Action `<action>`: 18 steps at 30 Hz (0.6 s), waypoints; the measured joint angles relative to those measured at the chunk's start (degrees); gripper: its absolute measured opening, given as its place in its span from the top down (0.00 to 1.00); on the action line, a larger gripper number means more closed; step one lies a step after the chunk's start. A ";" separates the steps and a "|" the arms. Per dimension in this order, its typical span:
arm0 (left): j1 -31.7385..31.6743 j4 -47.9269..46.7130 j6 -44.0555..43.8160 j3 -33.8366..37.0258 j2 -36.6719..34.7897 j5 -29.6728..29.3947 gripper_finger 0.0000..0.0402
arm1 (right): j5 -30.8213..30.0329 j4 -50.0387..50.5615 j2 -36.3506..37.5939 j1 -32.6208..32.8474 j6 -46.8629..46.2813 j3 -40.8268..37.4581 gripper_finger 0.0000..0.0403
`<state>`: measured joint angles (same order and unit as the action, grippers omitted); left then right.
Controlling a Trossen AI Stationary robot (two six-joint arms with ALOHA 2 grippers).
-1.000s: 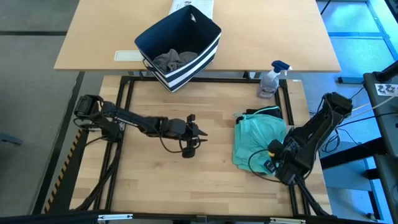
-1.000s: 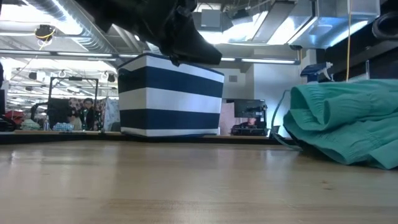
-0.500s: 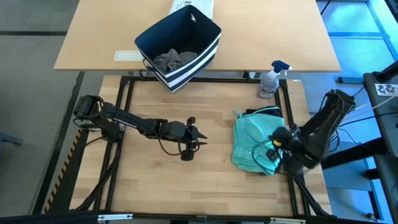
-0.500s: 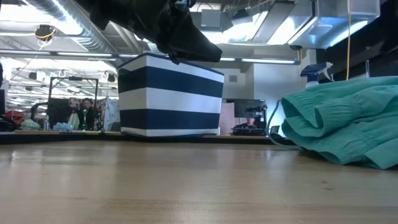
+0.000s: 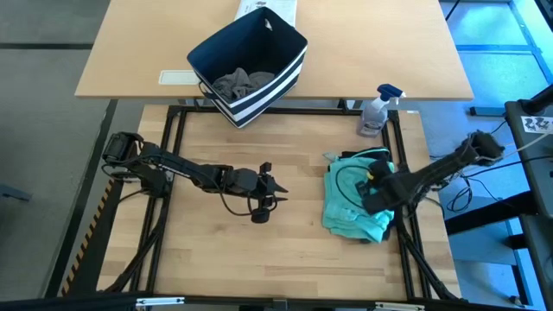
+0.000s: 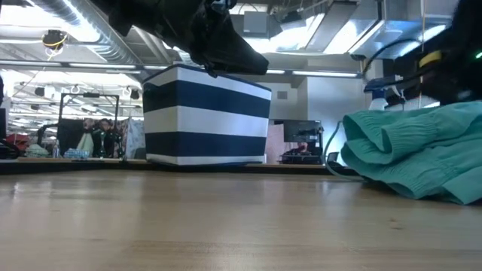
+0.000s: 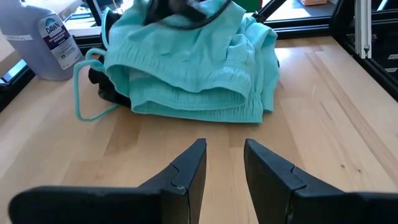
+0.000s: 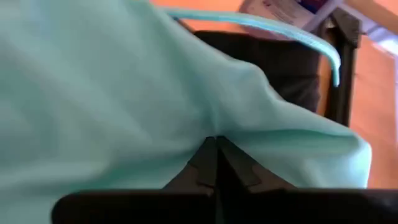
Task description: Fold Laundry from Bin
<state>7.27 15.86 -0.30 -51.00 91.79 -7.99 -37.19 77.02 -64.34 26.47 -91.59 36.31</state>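
Laundry for this task lies in two places. Nearest the front of the pale wooden table (image 5: 251, 250), on its right side, sits a folded teal cloth garment (image 5: 352, 203) with a loose drawstring, resting on a darker black piece (image 7: 109, 87) that shows only at its edge.

The right gripper (image 5: 373, 197) is pressed onto the top of this teal garment, toward its right edge. In the right wrist view its two dark fingers (image 8: 214, 163) are drawn tightly together, tips against the cloth. Whether any fabric is pinched between them cannot be told. The right arm reaches in from the table's right side, so it is by far the nearer arm to this pile.

The left gripper (image 5: 262, 200) hovers near the middle of the table, well apart from the pile, which lies to its right. The left wrist view shows its fingers (image 7: 186, 171) slightly apart with nothing between them, pointing toward the garment.

Farther back, on the table at its rear right corner, stands a clear plastic spray bottle with a blue trigger (image 5: 377, 111). Farthest away, on a separate light wooden desk (image 5: 389, 52), sits the rectangular navy-blue fabric bin with white stripes (image 5: 251, 65), holding a crumpled grey garment (image 5: 242, 83). Any further piece must come from there, well beyond both grippers.
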 joint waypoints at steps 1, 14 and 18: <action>0.00 0.04 -0.02 0.00 0.00 -0.02 0.74 | -0.71 -0.94 -0.07 -2.07 0.75 -0.73 0.99; 0.00 -0.44 -0.04 0.00 0.01 0.00 0.74 | -1.69 -15.85 0.38 -14.88 14.17 -5.08 0.98; 0.59 -0.44 -0.04 0.00 0.00 -0.03 0.74 | -4.40 -12.41 2.67 -14.88 14.31 -0.97 0.98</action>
<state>7.85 15.42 -0.34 -51.00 91.79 -8.01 -41.59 64.62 -61.67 11.60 -77.28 35.34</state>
